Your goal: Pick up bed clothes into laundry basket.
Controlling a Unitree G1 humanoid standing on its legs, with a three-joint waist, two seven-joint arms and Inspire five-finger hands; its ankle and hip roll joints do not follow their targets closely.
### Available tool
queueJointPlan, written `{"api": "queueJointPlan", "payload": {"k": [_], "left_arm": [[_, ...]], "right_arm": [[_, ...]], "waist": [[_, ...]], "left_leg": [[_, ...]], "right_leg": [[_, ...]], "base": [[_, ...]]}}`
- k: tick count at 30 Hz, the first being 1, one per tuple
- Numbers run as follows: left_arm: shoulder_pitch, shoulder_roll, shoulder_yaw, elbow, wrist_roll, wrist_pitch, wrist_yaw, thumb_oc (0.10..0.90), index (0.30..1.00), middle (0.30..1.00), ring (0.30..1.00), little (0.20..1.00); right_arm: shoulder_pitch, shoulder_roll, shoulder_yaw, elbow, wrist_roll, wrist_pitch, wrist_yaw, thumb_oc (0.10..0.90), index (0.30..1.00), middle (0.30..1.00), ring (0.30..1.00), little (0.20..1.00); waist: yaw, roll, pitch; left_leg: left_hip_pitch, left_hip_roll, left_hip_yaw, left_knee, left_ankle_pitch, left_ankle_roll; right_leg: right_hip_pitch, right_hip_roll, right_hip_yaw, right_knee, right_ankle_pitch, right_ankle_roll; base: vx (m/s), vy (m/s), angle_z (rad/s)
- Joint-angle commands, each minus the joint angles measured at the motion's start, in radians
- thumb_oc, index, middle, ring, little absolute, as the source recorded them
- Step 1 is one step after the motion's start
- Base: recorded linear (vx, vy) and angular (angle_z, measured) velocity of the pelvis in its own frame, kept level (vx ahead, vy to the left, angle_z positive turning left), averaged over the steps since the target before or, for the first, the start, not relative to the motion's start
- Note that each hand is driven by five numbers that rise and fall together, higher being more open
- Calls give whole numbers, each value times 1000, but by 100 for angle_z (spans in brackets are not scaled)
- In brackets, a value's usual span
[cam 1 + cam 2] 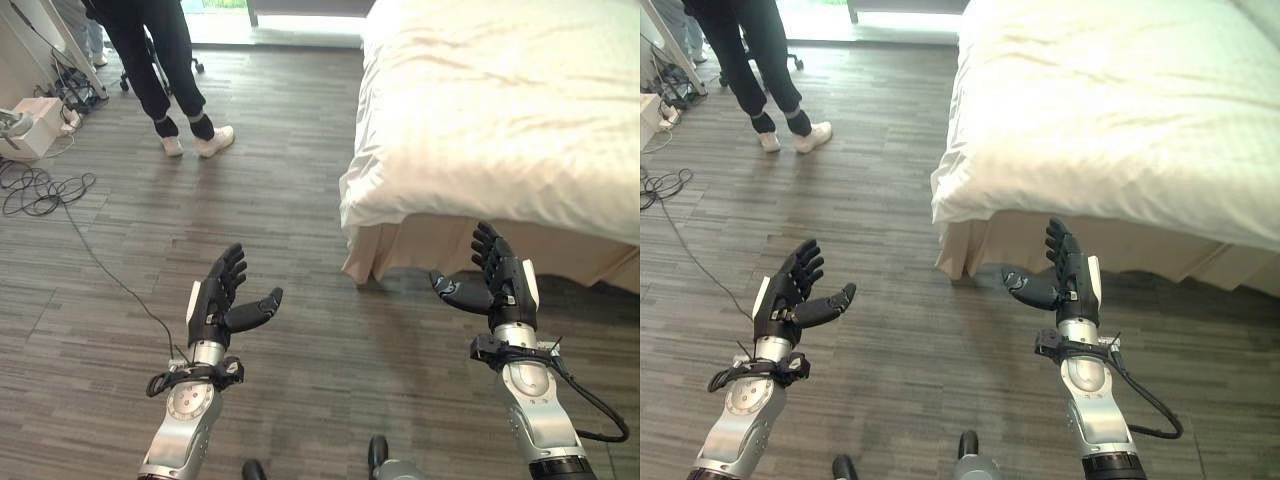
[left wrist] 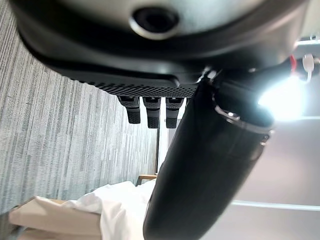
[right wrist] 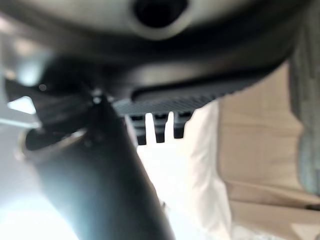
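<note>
Left eye view. Left hand (image 1: 218,296): raised over the wooden floor (image 1: 280,230), palm turned inward, fingers straight and spread, thumb standing out toward the middle; holds nothing. Right hand (image 1: 503,275): raised just in front of the bed's near corner, fingers straight and upward, thumb pointing inward; holds nothing. Bed (image 1: 470,240): at upper right, beige skirt along its base. White bed cover (image 1: 500,100): the bed clothes, spread over the mattress and draping over the near edge and corner, untouched by either hand. Person (image 1: 160,60): standing at upper left, dark trousers, white shoes. White box (image 1: 35,125): at the far left edge, with loose cables (image 1: 40,190) coiled on the floor beside it. No legible writing or labels.

Right eye view. Same items, same arrangement: both hands wide and empty, the right one close to the draped edge of the cover, the left one well apart from the bed.

Left wrist view. Dark palm, straight fingertips (image 2: 150,112), thumb across the foreground; past them the floor and the bed's white corner.

Right wrist view. Straight fingertips (image 3: 160,127) with white cloth and beige skirt beyond; nothing grasped.
</note>
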State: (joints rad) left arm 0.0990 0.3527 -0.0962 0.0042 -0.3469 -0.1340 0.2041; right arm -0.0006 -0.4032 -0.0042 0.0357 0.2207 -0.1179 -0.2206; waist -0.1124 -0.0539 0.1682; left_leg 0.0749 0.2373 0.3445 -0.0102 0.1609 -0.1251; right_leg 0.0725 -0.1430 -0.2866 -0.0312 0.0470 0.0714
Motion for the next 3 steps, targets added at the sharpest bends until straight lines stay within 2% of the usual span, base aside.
{"api": "queueJointPlan", "payload": {"k": [1, 3], "left_arm": [[-100, 55, 66, -2, 48, -68, 20, 800, 900, 900, 900, 900], [-105, 49, 67, 8, 38, -64, 21, 800, 900, 900, 900, 900]], "right_arm": [[-68, -22, -23, 14, -13, -60, -15, 800, 900, 900, 900, 900], [-67, -28, -21, 15, -15, -52, -13, 800, 900, 900, 900, 900]], "waist": [[33, -8, -90], [35, -6, -96]], "left_leg": [[23, -39, -2, -26, -188, 33], [28, -35, -5, -36, -181, 28]], "right_leg": [[22, -107, -19, -3, -49, 103], [33, -101, -26, -12, -52, 101]], "base": [[0, 0, 0], [19, -26, 14]]}}
